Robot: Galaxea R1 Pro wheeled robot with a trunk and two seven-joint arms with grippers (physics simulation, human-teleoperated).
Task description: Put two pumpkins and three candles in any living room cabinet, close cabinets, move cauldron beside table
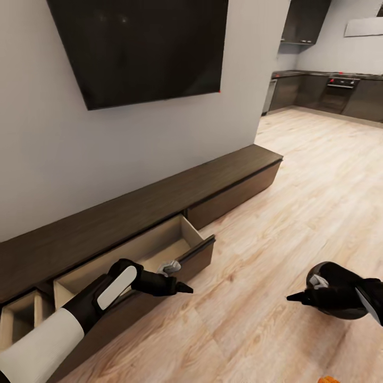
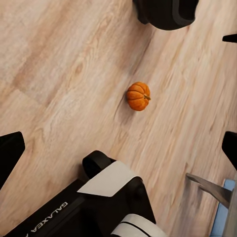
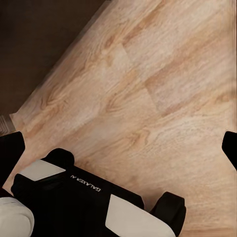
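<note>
The cabinet [image 1: 159, 199] is a long low dark-brown unit along the wall. One of its drawers [image 1: 159, 247] is pulled out and shows a pale inside. My left gripper [image 1: 178, 277] hovers open just in front of that drawer, holding nothing. One orange pumpkin [image 2: 138, 96] lies on the floor; a sliver of it sits at the head view's bottom edge [image 1: 328, 380]. My right gripper [image 1: 300, 292] is open over the floor to the right. The dark round shape [image 1: 346, 311] behind it is the cauldron. The candles are out of view.
A second drawer [image 1: 21, 314] at the far left is also pulled out. A large black TV [image 1: 143, 48] hangs above the cabinet. Wooden floor runs right toward a dark kitchen [image 1: 330, 90]. My own base [image 3: 79, 197] is close below the arms.
</note>
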